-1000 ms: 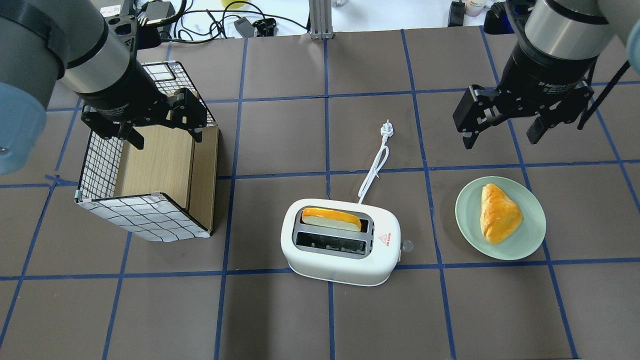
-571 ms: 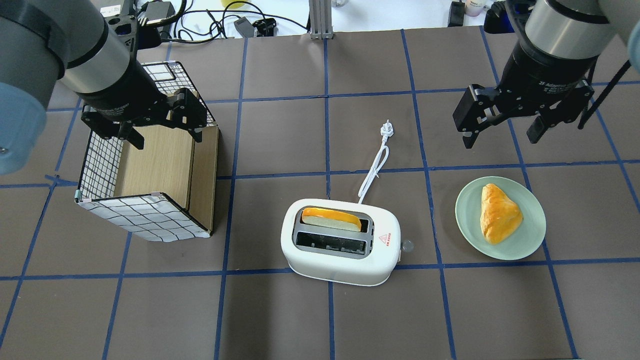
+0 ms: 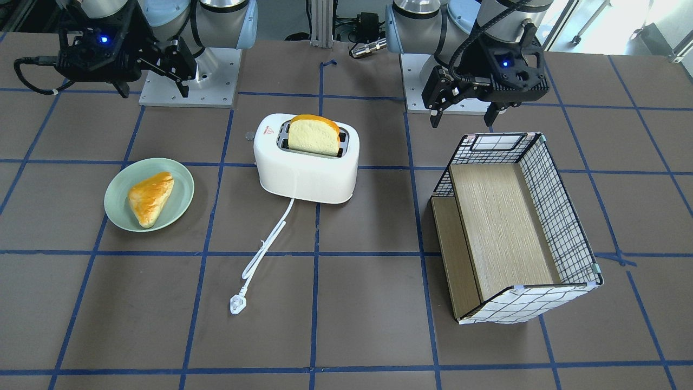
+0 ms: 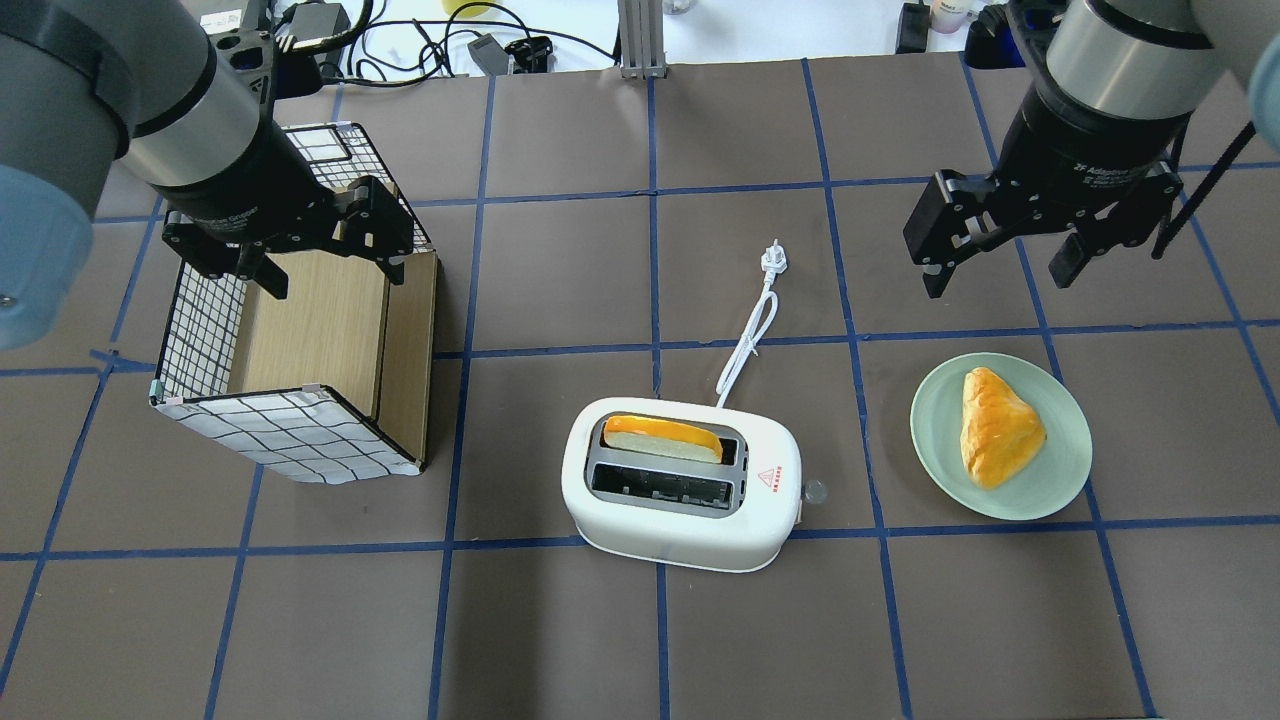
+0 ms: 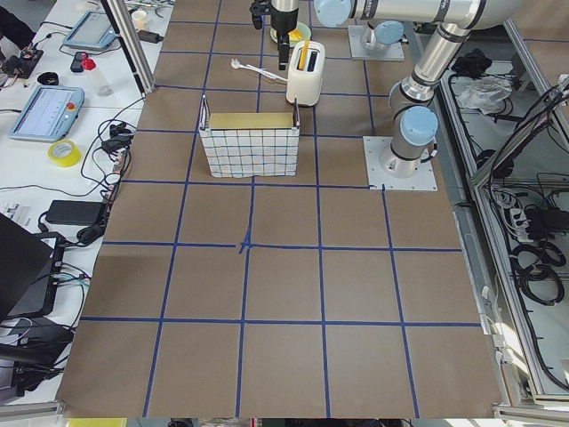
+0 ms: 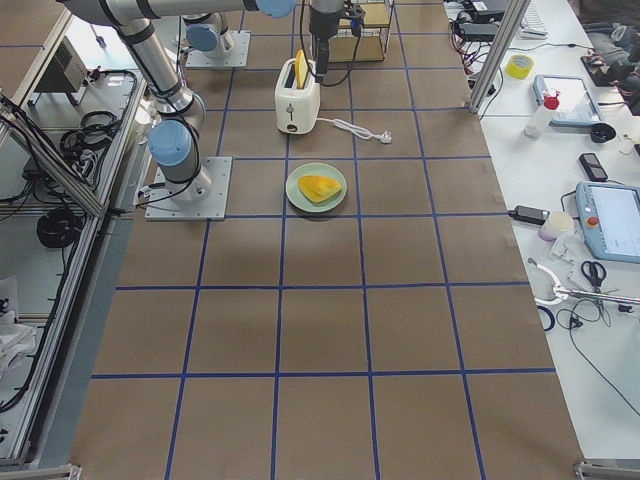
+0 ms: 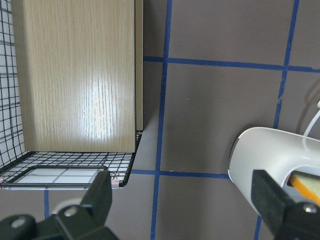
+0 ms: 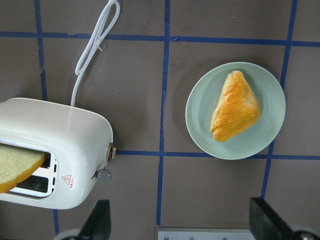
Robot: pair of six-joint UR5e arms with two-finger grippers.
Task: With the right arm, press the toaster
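The white two-slot toaster [image 4: 690,525] stands at the table's middle, near the front, with a slice of bread [image 4: 662,437] upright in its far slot. Its grey lever knob [image 4: 815,490] sticks out of the right end and also shows in the right wrist view [image 8: 103,175]. My right gripper [image 4: 997,280] is open and empty. It hangs high over the table, behind and to the right of the toaster and well apart from it. My left gripper [image 4: 335,282] is open and empty above the wire basket [image 4: 200,330].
A pale green plate [image 4: 1060,470] with a golden pastry [image 4: 1000,425] lies right of the toaster, below my right gripper. The toaster's white cord [image 4: 750,335] and plug [image 4: 773,260] trail away behind it. The wire basket with wooden boards lies on its side at the left.
My right gripper has stayed practically in place. The toaster, bread, plate and left arm have not moved.
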